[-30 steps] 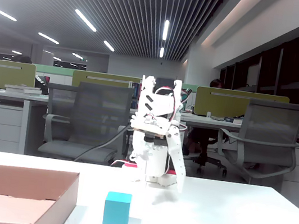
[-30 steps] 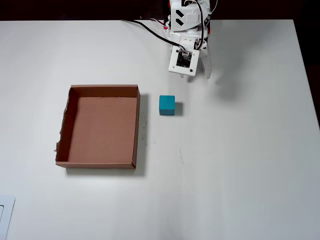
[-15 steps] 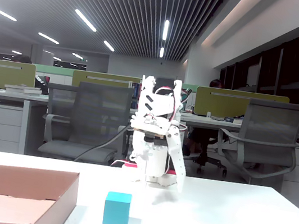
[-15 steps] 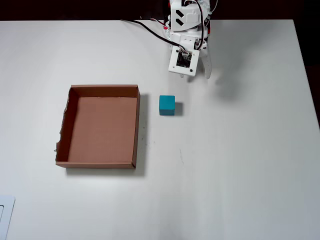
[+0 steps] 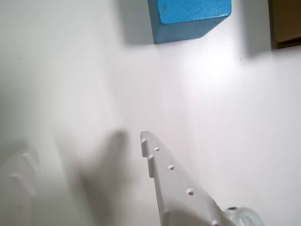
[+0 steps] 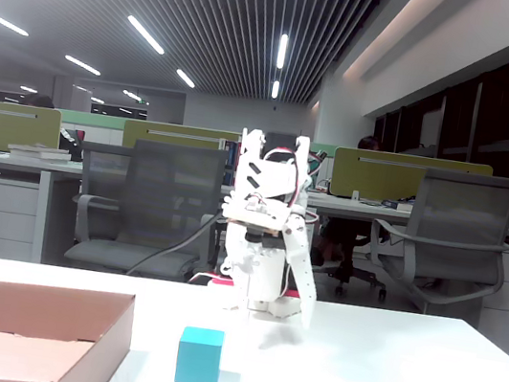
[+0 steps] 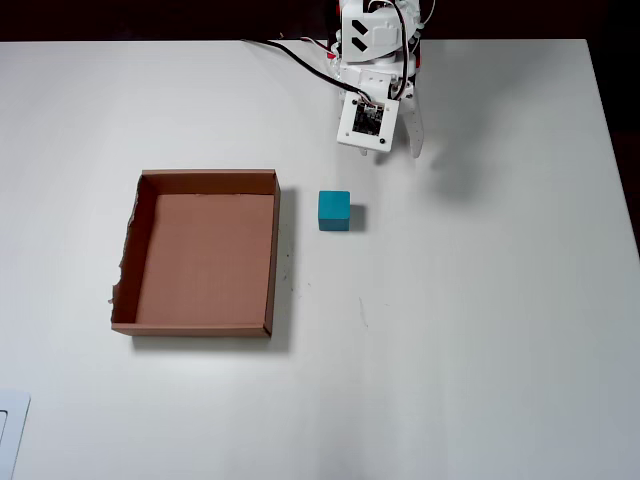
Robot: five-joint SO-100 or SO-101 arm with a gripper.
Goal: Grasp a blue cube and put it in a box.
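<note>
The teal-blue cube (image 7: 334,210) sits on the white table, just right of the brown cardboard box (image 7: 273,250) in the overhead view. The fixed view shows the cube (image 6: 199,355) in front of the arm, with the box (image 6: 118,336) at the lower left. My gripper (image 7: 405,150) hangs near the arm's base, above and right of the cube and apart from it. In the wrist view the cube (image 5: 193,16) lies at the top edge and a box corner (image 5: 284,23) at the top right. The gripper (image 5: 84,146) looks open and holds nothing; its left finger is blurred.
The white table (image 7: 480,330) runs wide to the right of and below the cube in the overhead view. Cables (image 7: 295,52) trail from the arm's base at the table's top edge. Office chairs (image 6: 151,204) and desks stand behind the table in the fixed view.
</note>
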